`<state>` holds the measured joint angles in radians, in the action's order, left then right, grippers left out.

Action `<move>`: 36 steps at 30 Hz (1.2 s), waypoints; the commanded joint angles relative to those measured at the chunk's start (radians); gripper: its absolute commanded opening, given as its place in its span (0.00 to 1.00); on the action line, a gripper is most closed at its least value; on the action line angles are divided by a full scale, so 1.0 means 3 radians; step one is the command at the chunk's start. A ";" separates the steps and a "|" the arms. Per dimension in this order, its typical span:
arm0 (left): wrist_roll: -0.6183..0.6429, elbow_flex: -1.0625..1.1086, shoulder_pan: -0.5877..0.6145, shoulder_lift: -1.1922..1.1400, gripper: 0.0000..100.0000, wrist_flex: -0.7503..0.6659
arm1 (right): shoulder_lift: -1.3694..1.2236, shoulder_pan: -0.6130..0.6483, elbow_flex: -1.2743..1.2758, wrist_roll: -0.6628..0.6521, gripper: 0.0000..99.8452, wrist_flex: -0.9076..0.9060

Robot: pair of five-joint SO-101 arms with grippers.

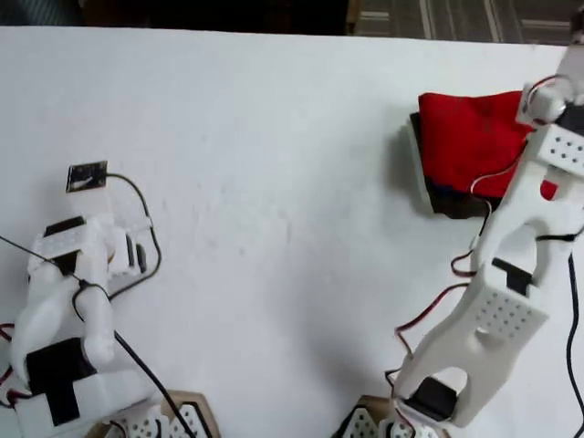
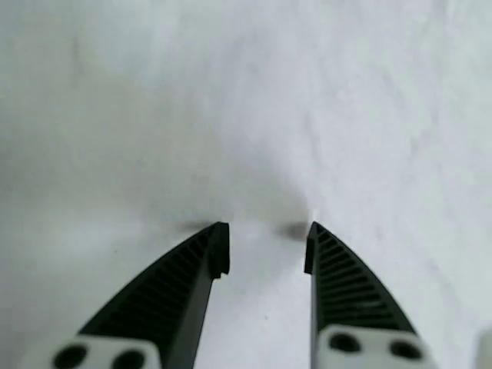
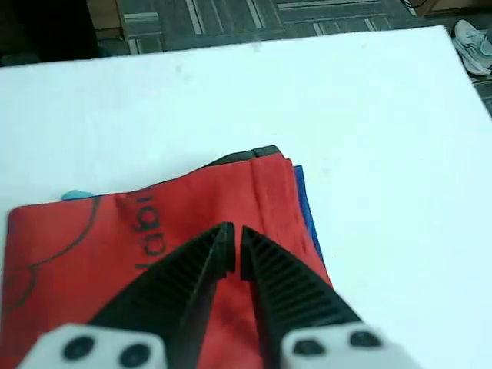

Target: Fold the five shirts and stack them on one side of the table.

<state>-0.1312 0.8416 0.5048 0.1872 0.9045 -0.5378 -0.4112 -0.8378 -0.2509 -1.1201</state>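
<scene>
- The folded red cotton shirt lies on top of a stack near the table's far right corner, flat, slightly skewed to the edges.
- Its long axis seems to run along the far edge, though the right arm hides its right end.
- Under it lie a folded black shirt and a blue one, the black edge showing toward the table's middle, the blue on the right side.
- The right gripper hangs over the red shirt, jaws nearly together with a thin slit between them, pinching nothing.
- The left gripper is low over the bare white table near the left edge, jaws moderately apart and empty.
</scene>
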 commanded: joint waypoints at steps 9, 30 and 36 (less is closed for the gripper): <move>-0.0650 -0.0084 0.0036 0.2757 0.18 0.1274 | 0.1107 0.0713 -0.0583 -0.0348 0.02 -0.2186; -0.0890 0.1972 0.0026 0.5457 0.18 0.1284 | 0.5240 0.1112 0.4900 0.0624 0.02 -0.1010; -0.0875 0.1997 0.0020 0.5457 0.18 0.1729 | 0.6743 0.1123 0.6715 0.0624 0.02 -0.0514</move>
<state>-0.3951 1.4461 0.5079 1.7983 1.3495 1.2589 -0.0829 0.9498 -0.0713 -1.3257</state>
